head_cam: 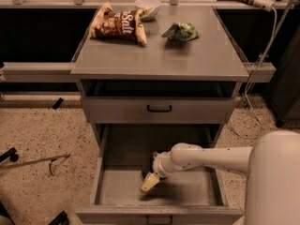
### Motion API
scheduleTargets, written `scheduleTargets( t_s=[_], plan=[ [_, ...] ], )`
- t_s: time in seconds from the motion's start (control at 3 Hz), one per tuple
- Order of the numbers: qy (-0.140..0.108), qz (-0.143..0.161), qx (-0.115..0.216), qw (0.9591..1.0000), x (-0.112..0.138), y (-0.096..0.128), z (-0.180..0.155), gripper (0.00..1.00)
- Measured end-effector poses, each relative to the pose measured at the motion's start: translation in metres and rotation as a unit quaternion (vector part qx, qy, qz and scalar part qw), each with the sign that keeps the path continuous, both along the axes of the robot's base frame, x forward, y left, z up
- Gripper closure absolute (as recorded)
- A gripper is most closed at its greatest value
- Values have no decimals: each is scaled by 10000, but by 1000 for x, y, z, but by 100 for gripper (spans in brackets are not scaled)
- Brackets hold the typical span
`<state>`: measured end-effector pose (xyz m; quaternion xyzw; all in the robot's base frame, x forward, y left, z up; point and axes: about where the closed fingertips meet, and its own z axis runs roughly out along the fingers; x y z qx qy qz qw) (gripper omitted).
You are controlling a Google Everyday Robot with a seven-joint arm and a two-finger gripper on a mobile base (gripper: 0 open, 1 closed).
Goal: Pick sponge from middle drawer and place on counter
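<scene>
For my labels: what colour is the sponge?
The sponge is pale yellow, camera view; pincer beside it inside the middle drawer.

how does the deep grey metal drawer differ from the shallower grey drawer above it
The deep grey metal drawer is pulled open, floor showing; the shallower grey drawer is shut. The pincer sits inside the deep drawer, not the shallower one. Both are grey with black handles.
</scene>
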<state>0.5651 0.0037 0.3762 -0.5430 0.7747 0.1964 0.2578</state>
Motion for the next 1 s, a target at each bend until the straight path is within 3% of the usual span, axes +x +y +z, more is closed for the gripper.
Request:
scheduleTargets(
  t_s=[1.0],
  plan=[
    [43, -55, -163, 9998, -8, -25, -21, 0]
  ],
)
